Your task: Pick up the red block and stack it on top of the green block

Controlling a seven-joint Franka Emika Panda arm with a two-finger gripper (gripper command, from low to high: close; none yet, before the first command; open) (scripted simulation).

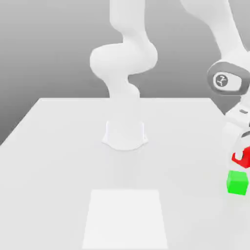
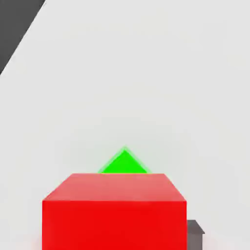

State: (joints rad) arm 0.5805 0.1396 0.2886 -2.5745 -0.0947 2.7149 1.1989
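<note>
Green block (image 1: 237, 183) sits on the table (image 1: 53, 161), partly behind red (image 2: 114, 224).

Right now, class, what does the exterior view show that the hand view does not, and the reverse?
Exterior view: the white robot arm's base and a paler flat patch.
Hand view: one corner of the bright green cube peeking past the bright red cube.
Both: the two cubes, the white table, and the tool gripping the red cube.
</note>
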